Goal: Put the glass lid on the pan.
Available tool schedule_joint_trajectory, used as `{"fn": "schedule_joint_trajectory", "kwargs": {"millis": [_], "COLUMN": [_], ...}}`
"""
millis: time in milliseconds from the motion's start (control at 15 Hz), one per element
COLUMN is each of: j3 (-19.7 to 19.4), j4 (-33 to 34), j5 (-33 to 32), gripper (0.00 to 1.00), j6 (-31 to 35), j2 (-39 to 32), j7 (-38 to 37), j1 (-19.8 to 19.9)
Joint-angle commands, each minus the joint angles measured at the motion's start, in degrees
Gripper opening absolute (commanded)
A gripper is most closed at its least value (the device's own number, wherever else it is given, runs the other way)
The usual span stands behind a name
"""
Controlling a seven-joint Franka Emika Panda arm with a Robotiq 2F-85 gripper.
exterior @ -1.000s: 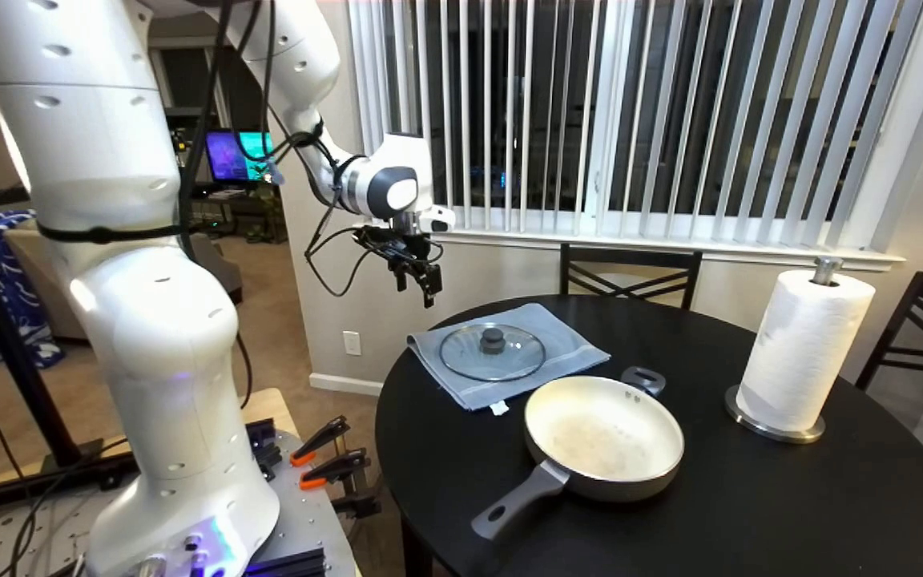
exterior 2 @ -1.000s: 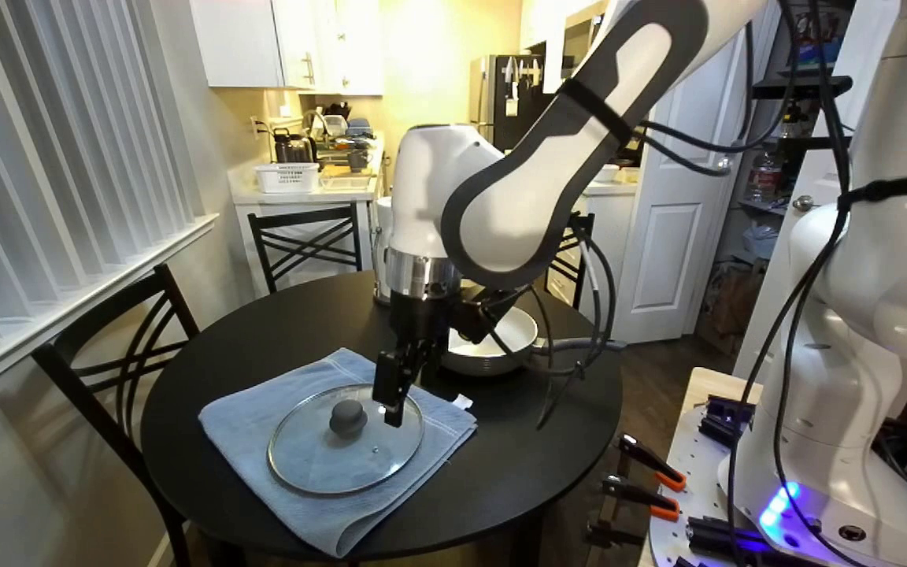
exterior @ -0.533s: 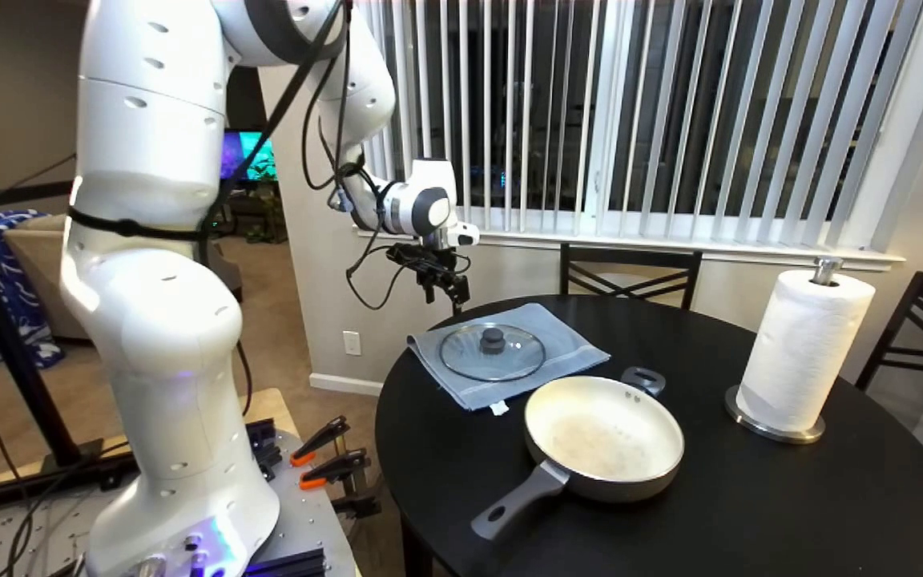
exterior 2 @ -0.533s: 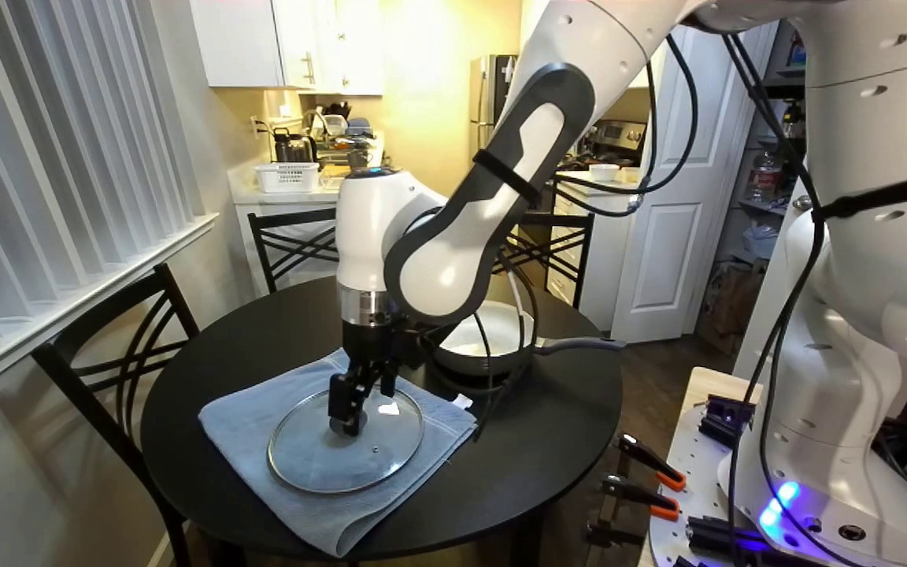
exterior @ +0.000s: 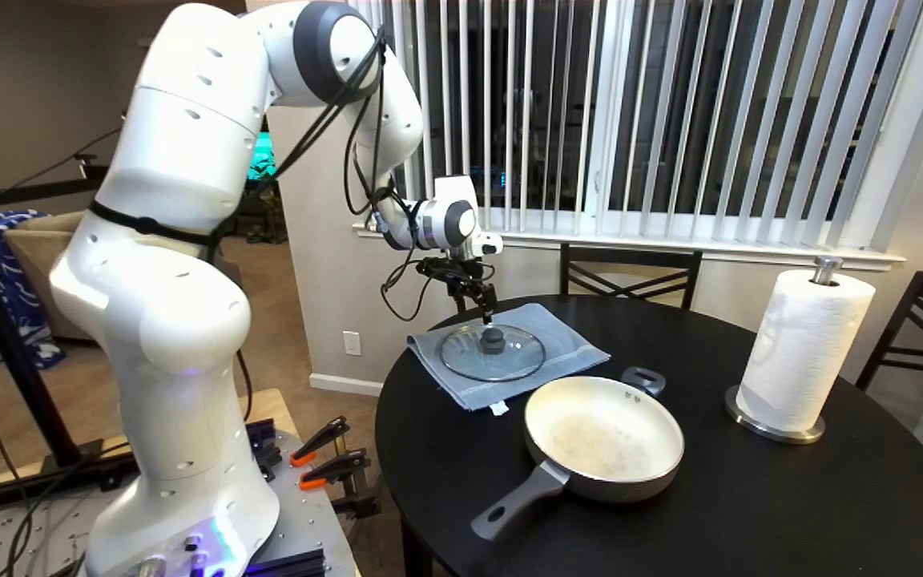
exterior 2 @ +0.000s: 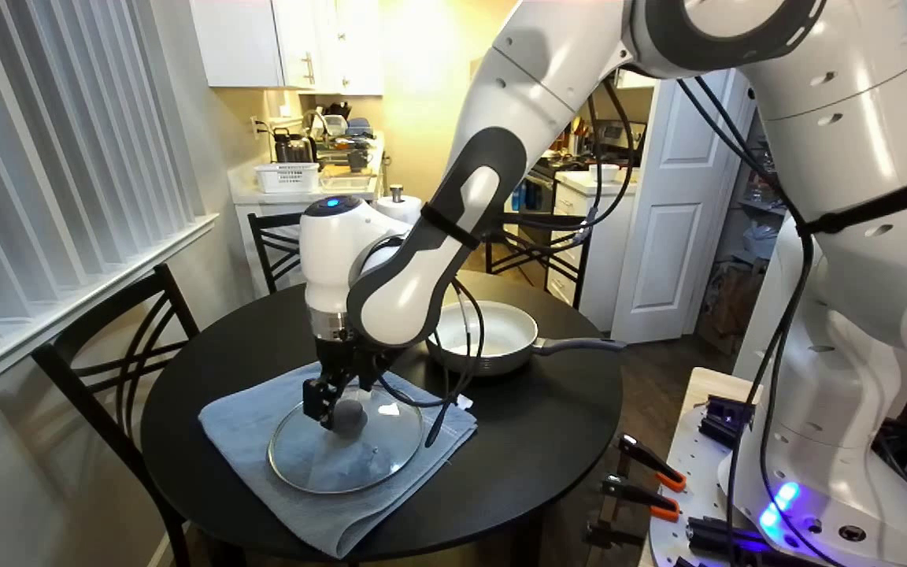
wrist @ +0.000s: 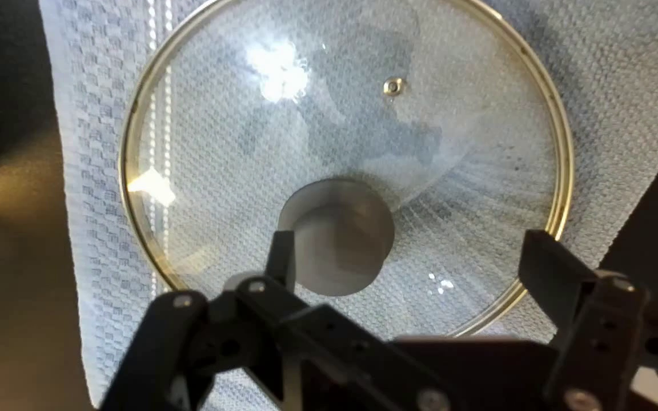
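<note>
The glass lid (exterior: 519, 357) lies flat, knob up, on a folded blue-grey cloth; it also shows in an exterior view (exterior 2: 359, 469) and the wrist view (wrist: 329, 137). My gripper (exterior: 475, 311) is open and empty just above it. In the wrist view the gripper (wrist: 410, 245) has its left finger over the left edge of the dark knob (wrist: 343, 242), its right finger over the lid's rim. I cannot tell whether a finger touches the knob. The pan (exterior: 606, 437) stands upright and uncovered beside the cloth; it also shows in an exterior view (exterior 2: 512, 324).
The cloth (exterior: 562, 332) lies on a round black table (exterior: 750, 513). A paper towel roll (exterior: 806, 353) stands beyond the pan. The pan's long handle (exterior: 521, 498) points toward the robot base. Black chairs (exterior: 630, 260) and a window with blinds border the table. Cables hang from my arm.
My arm has moved down and over the lid; the open gripper came from beside the lid to just above its knob. The lid, cloth and pan have not moved.
</note>
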State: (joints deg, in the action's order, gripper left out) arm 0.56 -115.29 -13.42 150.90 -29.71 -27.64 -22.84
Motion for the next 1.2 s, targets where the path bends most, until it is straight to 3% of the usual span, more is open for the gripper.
{"fn": "schedule_joint_trajectory", "kwargs": {"millis": [0,1133], "j3": [-0.80,-1.11], "j4": [3.58,10.91], "j5": [1.01,9.05], "gripper": [1.00,1.00], "j6": [-2.47,-7.93], "j2": [-3.82,-8.46], "j7": [-1.15,-0.53], "j1": [-1.19,2.20]}}
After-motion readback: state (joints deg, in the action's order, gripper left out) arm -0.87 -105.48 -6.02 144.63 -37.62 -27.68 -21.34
